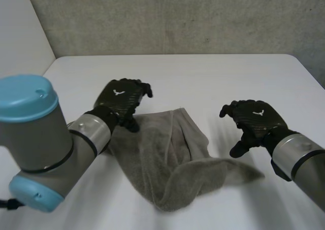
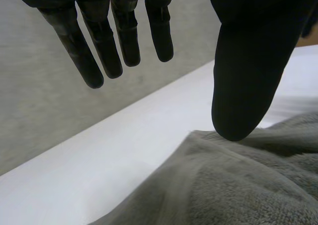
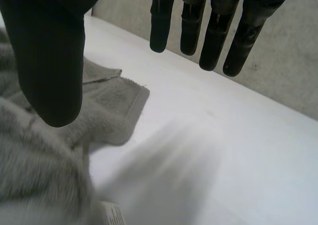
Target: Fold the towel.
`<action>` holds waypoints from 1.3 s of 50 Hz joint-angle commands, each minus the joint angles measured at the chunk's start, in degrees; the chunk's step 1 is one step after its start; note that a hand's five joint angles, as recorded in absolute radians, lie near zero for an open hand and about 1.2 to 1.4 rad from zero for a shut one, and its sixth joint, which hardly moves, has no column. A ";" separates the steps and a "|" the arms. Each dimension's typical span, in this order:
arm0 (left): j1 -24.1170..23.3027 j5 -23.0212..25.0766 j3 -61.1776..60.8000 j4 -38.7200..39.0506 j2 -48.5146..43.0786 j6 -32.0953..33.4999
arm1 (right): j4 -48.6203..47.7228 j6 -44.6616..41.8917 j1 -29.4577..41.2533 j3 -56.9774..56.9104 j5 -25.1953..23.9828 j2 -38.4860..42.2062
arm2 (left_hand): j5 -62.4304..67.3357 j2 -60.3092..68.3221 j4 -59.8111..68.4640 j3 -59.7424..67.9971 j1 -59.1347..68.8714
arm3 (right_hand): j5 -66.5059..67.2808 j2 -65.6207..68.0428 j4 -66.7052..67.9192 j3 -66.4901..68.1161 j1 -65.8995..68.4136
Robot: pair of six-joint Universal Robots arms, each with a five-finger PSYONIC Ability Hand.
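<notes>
Grey towel (image 1: 175, 161) lies crumpled on the white surface (image 1: 203, 72) between my hands. My left hand (image 1: 121, 99), fingers straight, is at its far edge, thumb perhaps touching; my right hand (image 1: 255, 119) is spread open beside it.

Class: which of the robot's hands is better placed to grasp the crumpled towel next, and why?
Probably left: the left hand sits open at the towel's far edge, thumb by the cloth; the right hand hangs open beside it.
</notes>
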 commanded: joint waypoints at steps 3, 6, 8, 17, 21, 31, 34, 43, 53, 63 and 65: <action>0.13 9.54 7.16 -5.19 -10.49 10.06 | 6.48 1.00 -5.22 1.29 -5.69 0.01 | 4.00 3.79 3.91 3.73 3.34 | 0.71 -1.08 -0.03 -0.66 1.81; 0.04 11.12 9.36 -7.57 -14.53 15.60 | 6.30 -2.70 -5.22 2.96 -5.43 0.01 | 4.00 3.79 3.91 3.73 3.34 | -0.30 -2.09 -1.04 -1.67 0.80; -0.22 11.56 10.76 -8.53 -17.07 18.92 | 6.22 -5.41 -4.87 4.01 -4.99 0.09 | 4.00 3.79 3.91 3.73 3.34 | -3.31 -5.11 -4.06 -4.69 -2.22; -0.40 11.65 11.73 -9.06 -20.15 24.48 | 6.13 -7.27 -4.43 4.98 -5.34 2.20 | 4.00 3.79 3.91 3.73 3.34 | -10.72 -12.52 -11.47 -12.10 -9.63; -0.66 11.65 11.73 -9.41 -20.42 26.32 | 5.60 -7.27 -3.29 5.16 -5.34 5.27 | 4.51 4.29 4.41 4.23 3.84 | -9.21 -11.01 -9.96 -10.59 -8.12; -2.07 11.56 11.91 -9.94 -20.68 28.34 | 3.23 -7.45 -0.12 4.63 -5.69 9.41 | 33.15 32.93 33.05 32.87 32.48 | 39.55 37.75 38.80 38.17 40.64; -2.33 11.04 12.00 -9.68 -20.42 28.69 | 2.27 -7.45 -0.12 4.11 -5.69 9.59 | 52.34 52.13 52.25 52.06 51.68 | 57.85 56.05 57.10 56.47 58.94; -2.33 4.47 21.81 -4.16 -19.45 29.84 | -2.20 -9.46 -0.03 -7.20 -3.24 8.97 | 52.43 52.21 52.33 52.15 51.76 | 57.85 56.05 57.10 56.47 58.94; -1.81 -10.21 37.30 11.83 -14.63 27.30 | -23.58 -18.61 3.75 -24.99 13.29 9.85 | 52.43 52.21 52.33 52.15 51.76 | 57.85 56.05 57.10 56.47 58.94; 1.27 -19.29 16.71 17.22 -1.54 16.85 | -33.60 -19.93 6.82 -18.77 13.29 9.15 | 52.43 52.21 52.33 52.15 51.76 | 57.85 56.05 57.10 56.47 58.94; 1.27 -19.20 11.26 17.22 -0.30 15.61 | -33.51 -20.19 7.00 -16.22 11.81 9.15 | 52.43 52.21 52.33 52.15 51.76 | 57.85 56.05 57.10 56.47 58.94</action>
